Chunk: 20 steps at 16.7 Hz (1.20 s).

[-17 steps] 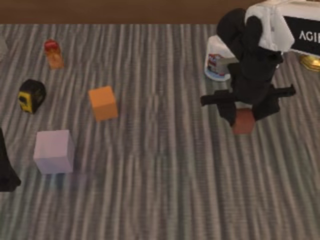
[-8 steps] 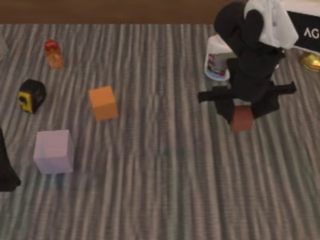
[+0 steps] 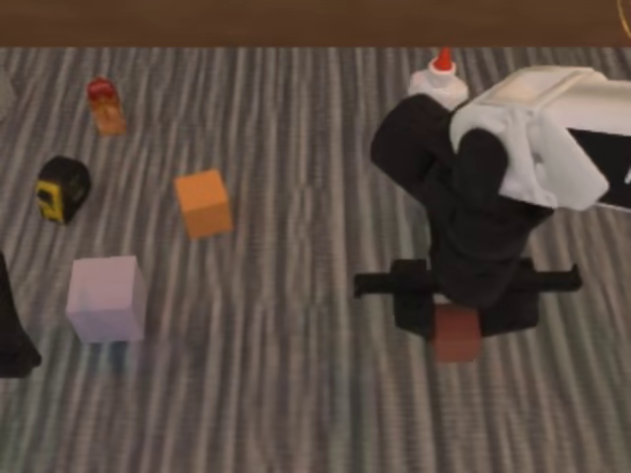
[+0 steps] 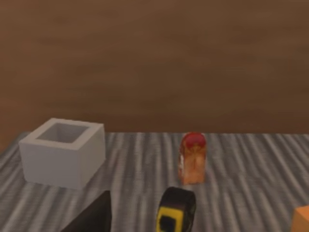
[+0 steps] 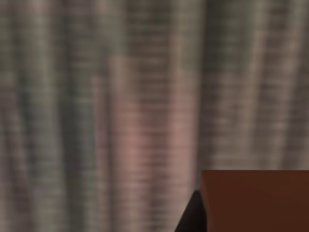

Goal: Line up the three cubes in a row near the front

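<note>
One reddish-brown cube (image 3: 457, 333) gripped by right tool (image 3: 459, 317); open table (image 3: 296, 394) around.

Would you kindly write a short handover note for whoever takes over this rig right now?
Right gripper: shut on the red-brown cube, held above the table's right half.
Left gripper: parked at the left edge.
Orange cube and lilac cube sit on the left, untouched.
Done: red-brown cube picked up.
Left: set it down near the front, then line up the other two beside it.
</note>
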Available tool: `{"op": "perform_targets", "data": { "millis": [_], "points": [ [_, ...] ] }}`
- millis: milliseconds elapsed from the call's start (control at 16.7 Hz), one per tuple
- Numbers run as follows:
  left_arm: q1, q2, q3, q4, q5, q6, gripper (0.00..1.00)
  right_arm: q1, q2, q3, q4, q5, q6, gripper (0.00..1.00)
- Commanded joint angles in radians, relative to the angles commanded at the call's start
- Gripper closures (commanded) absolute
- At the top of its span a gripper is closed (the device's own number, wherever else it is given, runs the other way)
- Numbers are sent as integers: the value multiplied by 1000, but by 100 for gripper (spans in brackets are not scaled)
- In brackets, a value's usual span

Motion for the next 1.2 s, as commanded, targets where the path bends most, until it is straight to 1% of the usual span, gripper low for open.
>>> {"op": "perform_targets", "data": {
  "millis": [120,420,540,900,1200],
  "points": [
    [0,0,0,0,0,0,0,30,-33,-33,7,1,33,100],
    [0,0,0,0,0,0,0,27,-29,-34,9,0,34,100],
    [0,0,0,0,0,0,0,29,-15,-58,47,1,33,100],
    [0,0,0,0,0,0,0,34,66,-180,257,1,39,100],
    [0,0,0,0,0,0,0,35,75,-191,274,2,40,100]
  ]
}}
